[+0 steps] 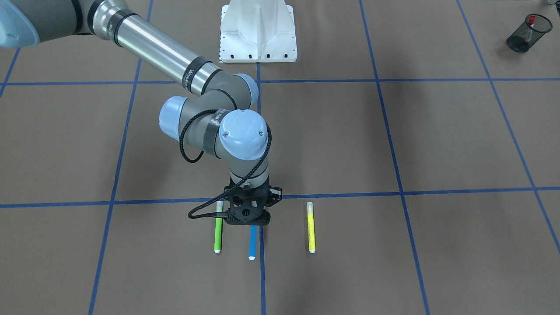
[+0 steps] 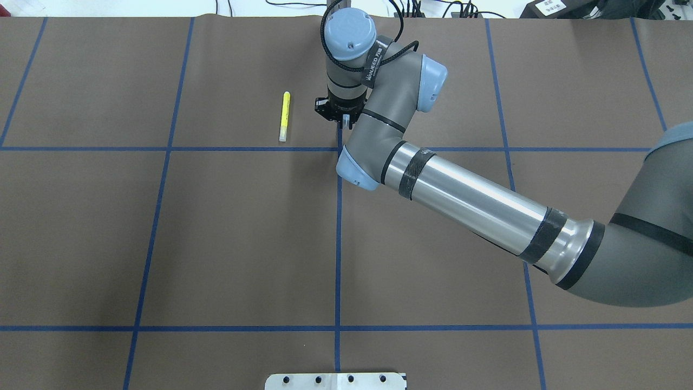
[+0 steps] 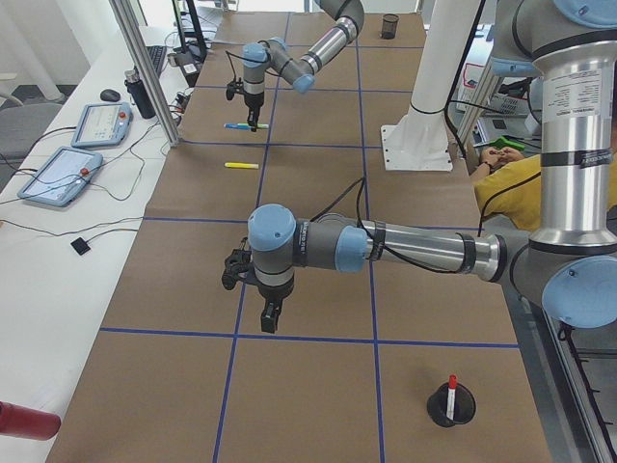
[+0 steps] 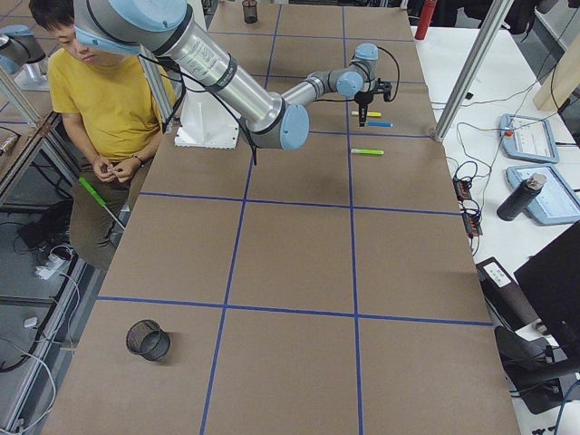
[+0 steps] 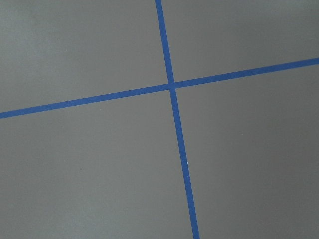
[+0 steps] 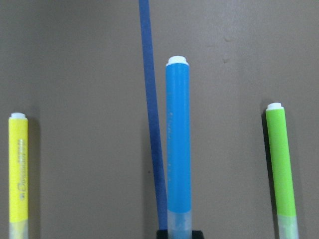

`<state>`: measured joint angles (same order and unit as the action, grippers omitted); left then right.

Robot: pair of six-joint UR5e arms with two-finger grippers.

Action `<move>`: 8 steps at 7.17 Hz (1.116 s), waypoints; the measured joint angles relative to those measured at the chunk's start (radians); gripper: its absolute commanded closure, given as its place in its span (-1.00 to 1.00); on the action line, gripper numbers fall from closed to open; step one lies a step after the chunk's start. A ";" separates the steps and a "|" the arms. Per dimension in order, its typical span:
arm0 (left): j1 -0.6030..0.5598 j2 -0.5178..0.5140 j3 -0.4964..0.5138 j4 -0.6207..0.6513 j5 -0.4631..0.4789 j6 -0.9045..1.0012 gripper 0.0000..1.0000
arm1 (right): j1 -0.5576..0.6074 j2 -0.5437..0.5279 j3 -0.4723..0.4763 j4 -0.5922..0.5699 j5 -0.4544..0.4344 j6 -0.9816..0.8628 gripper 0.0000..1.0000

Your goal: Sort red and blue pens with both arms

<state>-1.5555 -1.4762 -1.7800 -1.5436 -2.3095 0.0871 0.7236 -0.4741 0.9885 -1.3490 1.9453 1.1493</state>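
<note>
The blue pen point(image 6: 178, 139) is held in the air above the brown table between a green marker point(image 6: 280, 164) and a yellow marker point(image 6: 18, 169). My right gripper point(image 1: 249, 224) stands straight down over its clear-cap end, and black fingertips hug the cap closely on both sides in the right wrist view, so it is shut on the pen. Only the lower barrel of the blue pen point(image 1: 252, 243) shows below the gripper. The red pen point(image 1: 530, 19) stands in a black mesh cup point(image 1: 525, 35). My left gripper point(image 3: 269, 318) hangs over bare table; I cannot tell if it is open or shut.
A second black mesh cup point(image 4: 148, 340) stands upright near the table end on my right. The white robot base point(image 1: 258, 30) stands at the table's back edge. A person in a yellow shirt point(image 4: 95, 91) sits behind it. Blue tape lines point(image 5: 172, 87) grid the table.
</note>
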 measured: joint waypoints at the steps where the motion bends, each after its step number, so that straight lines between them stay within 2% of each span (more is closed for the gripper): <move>1: 0.000 0.005 0.000 -0.001 -0.001 -0.001 -1.00 | 0.030 -0.004 0.041 -0.038 0.026 -0.003 1.00; 3: 0.000 0.010 0.002 -0.001 0.000 0.000 -1.00 | 0.109 -0.056 0.159 -0.106 0.106 -0.029 1.00; 6: 0.000 0.019 0.003 -0.001 0.002 0.000 -1.00 | 0.237 -0.279 0.459 -0.255 0.200 -0.218 1.00; 8: 0.000 0.020 0.006 0.000 0.001 -0.001 -1.00 | 0.330 -0.454 0.628 -0.314 0.250 -0.386 1.00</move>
<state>-1.5555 -1.4561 -1.7736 -1.5438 -2.3089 0.0861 1.0537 -0.9283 1.6161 -1.6628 2.1954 0.7636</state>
